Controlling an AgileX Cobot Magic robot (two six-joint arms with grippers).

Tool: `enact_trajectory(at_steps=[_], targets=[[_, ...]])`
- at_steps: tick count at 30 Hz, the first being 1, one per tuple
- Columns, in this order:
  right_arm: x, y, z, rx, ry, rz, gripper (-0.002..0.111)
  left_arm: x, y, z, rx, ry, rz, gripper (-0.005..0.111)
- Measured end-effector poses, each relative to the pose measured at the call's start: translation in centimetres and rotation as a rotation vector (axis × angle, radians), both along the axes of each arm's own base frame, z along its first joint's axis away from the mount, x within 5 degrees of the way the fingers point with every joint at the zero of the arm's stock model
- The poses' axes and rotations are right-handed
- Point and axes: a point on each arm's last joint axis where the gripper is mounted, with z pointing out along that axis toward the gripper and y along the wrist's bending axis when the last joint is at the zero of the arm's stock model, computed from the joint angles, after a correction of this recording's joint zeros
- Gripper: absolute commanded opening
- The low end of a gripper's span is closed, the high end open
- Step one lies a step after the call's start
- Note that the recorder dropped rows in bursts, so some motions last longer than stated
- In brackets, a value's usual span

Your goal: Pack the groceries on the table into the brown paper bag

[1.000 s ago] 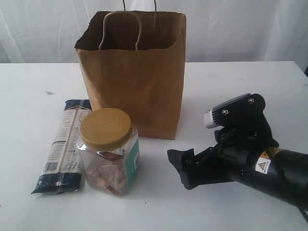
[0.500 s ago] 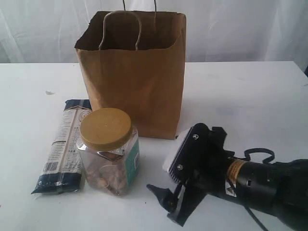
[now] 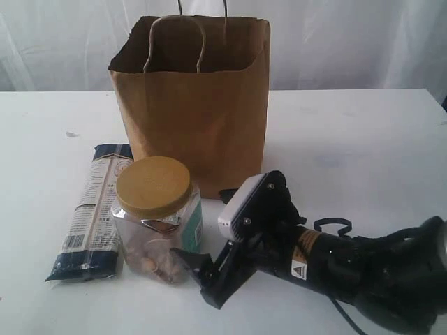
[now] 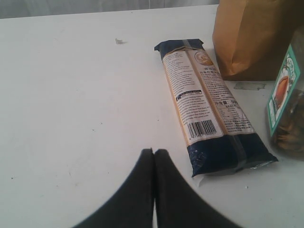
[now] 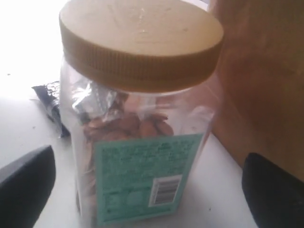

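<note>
Print on the jar [image 5: 142, 156] is blurred — perhaps unreadable — and the bag [image 3: 202, 132] hides its interior.

table [image 3: 349, 132]: paper bag [image 3: 195, 118] is stood upright at far centre | jar [image 3: 157, 220] is stood upright before the bag, toward its left corner | pasta packet [image 3: 94, 209] is laid flat just left of the jar, lengthwise near-to-far, far end beside the bag | crumb [image 3: 70, 134] is seen far left, well apart

Black right arm [image 3: 363, 269] with white-faced camera block [image 3: 239, 204], yellow warning-triangle sticker [image 3: 299, 270], looped black cable [image 3: 332, 225] and black fingers [image 3: 189, 261].
</note>
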Motion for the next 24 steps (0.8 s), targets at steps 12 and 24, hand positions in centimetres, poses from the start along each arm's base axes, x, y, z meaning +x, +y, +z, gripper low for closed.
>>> enact_trajectory(at_steps=[12,24], targets=[[2.0,2.4,0.3,-0.003,0.025,0.058,0.099,0.0,0.0,0.0,0.0,0.0,0.0,0.0],[3.0,3.9,-1.3,-0.029,0.044,0.126,0.099,0.0,0.0,0.0,0.0,0.0,0.0,0.0]])
